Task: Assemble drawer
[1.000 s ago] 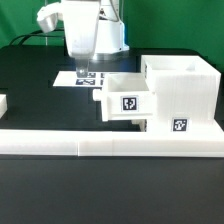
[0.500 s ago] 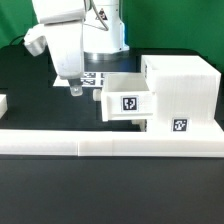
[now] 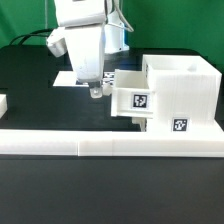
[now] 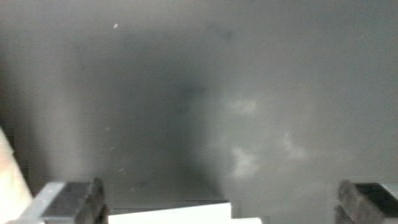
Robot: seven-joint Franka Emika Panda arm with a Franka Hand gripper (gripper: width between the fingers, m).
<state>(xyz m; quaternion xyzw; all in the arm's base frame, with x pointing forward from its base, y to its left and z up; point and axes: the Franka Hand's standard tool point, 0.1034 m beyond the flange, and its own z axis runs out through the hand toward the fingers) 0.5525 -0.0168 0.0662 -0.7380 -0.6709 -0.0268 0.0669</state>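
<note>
The white drawer casing stands at the exterior view's right. An upper tray with a square tag sticks partway out of the casing's left face. A second tag sits low on the casing, on the side that faces the exterior camera. My gripper hangs just left of the upper tray, its fingertips level with the tray's outer end. In the wrist view the fingers stand wide apart and hold nothing. My gripper looks down on the dark table, with a white corner low between the fingers.
A long low white border wall runs along the front. The marker board lies on the black table behind my gripper. A small white piece shows at the exterior view's left edge.
My gripper swung out to the exterior view's left, then moved right up against the upper tray. The tray has slid further into the casing.
</note>
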